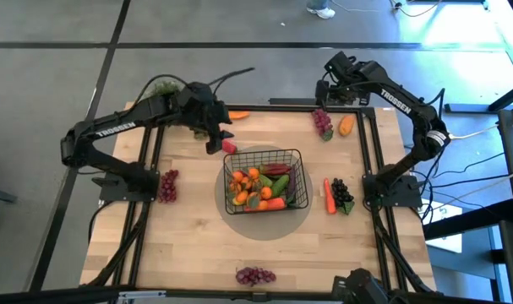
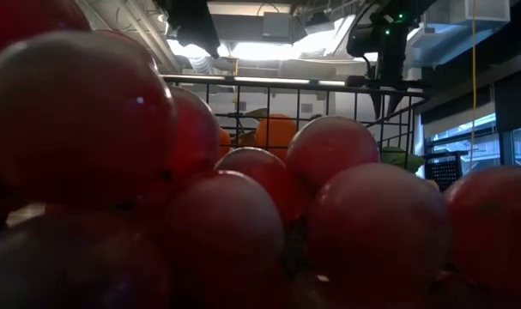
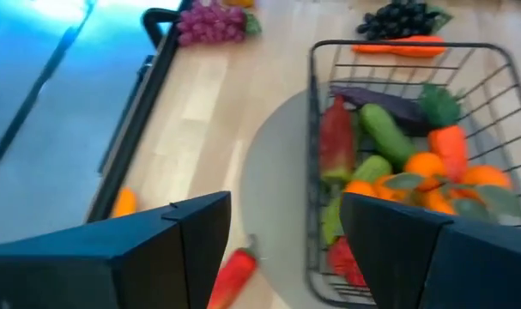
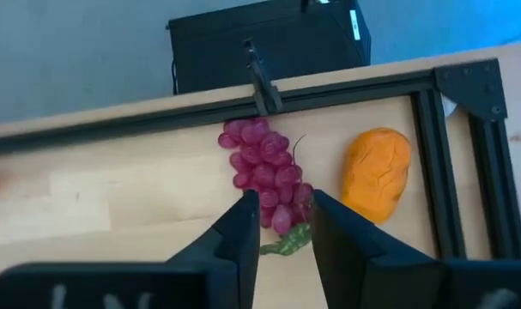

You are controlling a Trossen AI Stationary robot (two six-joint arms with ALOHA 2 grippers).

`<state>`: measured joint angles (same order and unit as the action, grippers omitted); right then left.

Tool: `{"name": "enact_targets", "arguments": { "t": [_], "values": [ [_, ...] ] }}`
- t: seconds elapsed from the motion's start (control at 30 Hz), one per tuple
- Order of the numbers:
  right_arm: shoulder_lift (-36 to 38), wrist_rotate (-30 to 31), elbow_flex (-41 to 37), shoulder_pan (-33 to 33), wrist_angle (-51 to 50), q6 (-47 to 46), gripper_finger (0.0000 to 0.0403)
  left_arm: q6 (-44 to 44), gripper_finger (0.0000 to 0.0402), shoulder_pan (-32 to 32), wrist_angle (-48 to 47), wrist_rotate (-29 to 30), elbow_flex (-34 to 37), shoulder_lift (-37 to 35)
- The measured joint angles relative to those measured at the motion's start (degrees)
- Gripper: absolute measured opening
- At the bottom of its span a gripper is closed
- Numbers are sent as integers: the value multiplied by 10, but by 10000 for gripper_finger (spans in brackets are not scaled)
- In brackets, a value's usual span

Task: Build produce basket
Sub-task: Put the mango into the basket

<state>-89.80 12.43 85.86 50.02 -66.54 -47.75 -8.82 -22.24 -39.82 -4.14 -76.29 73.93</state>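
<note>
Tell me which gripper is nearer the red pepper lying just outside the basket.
Left. The left gripper hovers right beside the red pepper at the basket's far-left corner. The right gripper is over the purple grapes, well away.

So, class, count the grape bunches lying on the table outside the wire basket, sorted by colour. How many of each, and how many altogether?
Purple-red grape bunches: 3
Dark grape bunches: 1
Total: 4
</note>
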Motion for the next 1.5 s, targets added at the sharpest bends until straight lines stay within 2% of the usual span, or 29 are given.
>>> {"name": "enact_targets", "arguments": {
  "t": [0.17, 0.5, 1.5],
  "values": [
    [0, 0, 0, 2, 0, -29, 93, -39, 208, -22, 0, 20, 0, 0],
    [0, -4, 0, 0, -2, -70, 93, -38, 208, -26, 0, 107, 0, 0],
    [0, -5, 0, 0, -6, -75, 93, -36, 208, -26, -1, 109, 0, 0]
  ]
}}
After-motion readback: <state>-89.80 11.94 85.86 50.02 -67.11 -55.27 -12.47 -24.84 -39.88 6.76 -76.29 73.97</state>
